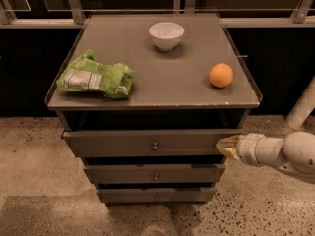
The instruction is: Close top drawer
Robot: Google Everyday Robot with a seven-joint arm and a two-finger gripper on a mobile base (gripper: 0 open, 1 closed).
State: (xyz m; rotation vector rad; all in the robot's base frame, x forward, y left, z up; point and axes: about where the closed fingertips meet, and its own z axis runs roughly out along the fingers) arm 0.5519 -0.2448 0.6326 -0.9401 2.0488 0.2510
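Note:
The top drawer [123, 142] is a wide grey front with a small round metal knob [154, 145] at its centre. It stands pulled out a little from the cabinet, with a dark gap above it. My gripper [221, 147] comes in from the right on a white arm [283, 154]. Its tan tip is at the right end of the top drawer's front.
Two narrower grey drawers [153, 174] sit below. On the cabinet top [167, 77] lie a green snack bag [96, 77], a white bowl [166, 35] and an orange [221, 75]. A speckled floor [29, 151] surrounds the cabinet. A rail and dark glass stand behind.

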